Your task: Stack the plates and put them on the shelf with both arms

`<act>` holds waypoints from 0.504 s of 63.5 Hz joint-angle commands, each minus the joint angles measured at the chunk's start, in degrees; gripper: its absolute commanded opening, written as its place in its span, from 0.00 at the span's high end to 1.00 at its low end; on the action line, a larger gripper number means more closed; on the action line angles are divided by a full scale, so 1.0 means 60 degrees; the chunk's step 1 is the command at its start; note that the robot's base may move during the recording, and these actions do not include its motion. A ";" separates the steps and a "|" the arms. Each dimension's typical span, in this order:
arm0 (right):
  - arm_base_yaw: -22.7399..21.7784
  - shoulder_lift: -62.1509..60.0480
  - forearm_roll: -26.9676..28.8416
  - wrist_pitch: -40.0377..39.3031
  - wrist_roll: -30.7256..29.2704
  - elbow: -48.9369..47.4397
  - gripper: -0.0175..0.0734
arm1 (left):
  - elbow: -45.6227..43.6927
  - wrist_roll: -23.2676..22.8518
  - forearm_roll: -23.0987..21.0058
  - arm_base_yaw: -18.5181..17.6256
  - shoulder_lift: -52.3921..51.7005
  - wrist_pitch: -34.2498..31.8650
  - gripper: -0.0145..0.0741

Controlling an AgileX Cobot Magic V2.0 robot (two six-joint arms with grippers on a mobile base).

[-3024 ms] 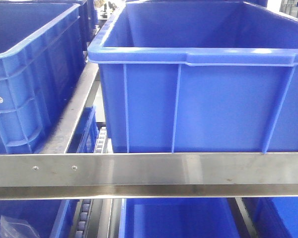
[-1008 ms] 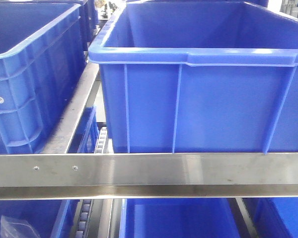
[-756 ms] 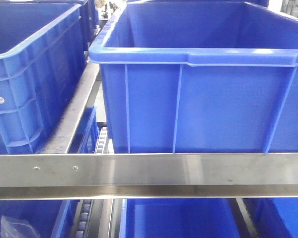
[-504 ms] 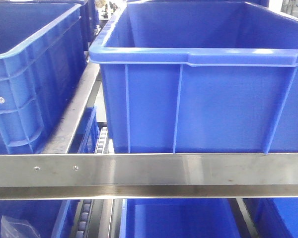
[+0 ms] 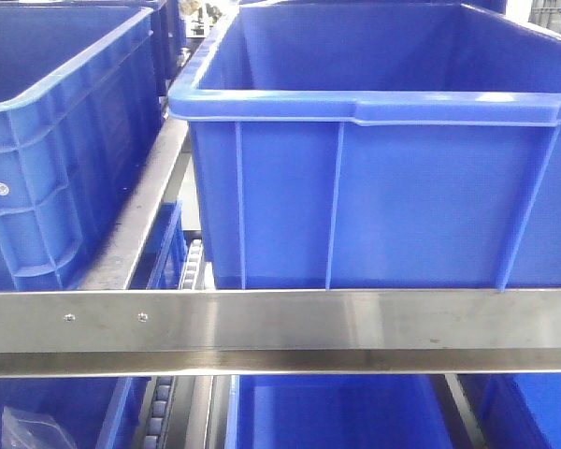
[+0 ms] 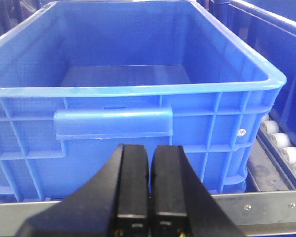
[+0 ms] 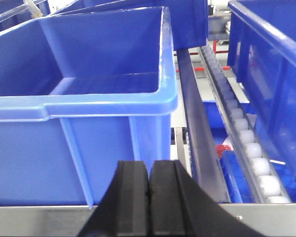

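Hardly anything has moved across the last three seconds: from the front view the big blue crate (image 5: pixel 374 150) sits where it did, and the rest is unchanged.

That crate stands on the shelf (image 5: pixel 280 323), just behind the brushed metal front rail, whose two small screws (image 5: pixel 103 317) show near the left end. A second blue crate (image 5: pixel 56 140) stands to its left, with a bare strip of metal running back between the two. Below the rail, more blue crates and a row of pale rollers can be seen on the lower level.

The left gripper (image 6: pixel 149 163) is closed, its two black fingers pressed almost together with only a thin slit between them and nothing held. It hangs just in front of a blue crate (image 6: pixel 133 89), pointing at the handle lip on the near wall; whether it touches the plastic cannot be told.

The right gripper (image 7: pixel 149 182) is likewise closed and empty, its fingers meeting along a thin seam. It sits in front of the right corner of a blue crate (image 7: pixel 84 98), beside a track of white rollers (image 7: pixel 251 158).

No plates appear in any view.
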 commanded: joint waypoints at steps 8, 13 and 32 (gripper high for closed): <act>-0.0064 -0.0205 -0.0434 -0.0917 0.0245 -0.0149 0.75 | 0.0221 -0.0008 -0.0072 -0.0053 -0.0167 -0.0822 0.72; -0.0064 -0.0205 -0.0562 -0.0858 0.0245 -0.0149 0.75 | 0.0221 -0.0008 -0.0072 -0.0053 -0.0167 -0.0822 0.72; -0.0064 -0.0205 -0.0562 -0.0884 0.0245 -0.0149 0.75 | 0.0221 -0.0008 -0.0072 -0.0053 -0.0167 -0.0822 0.72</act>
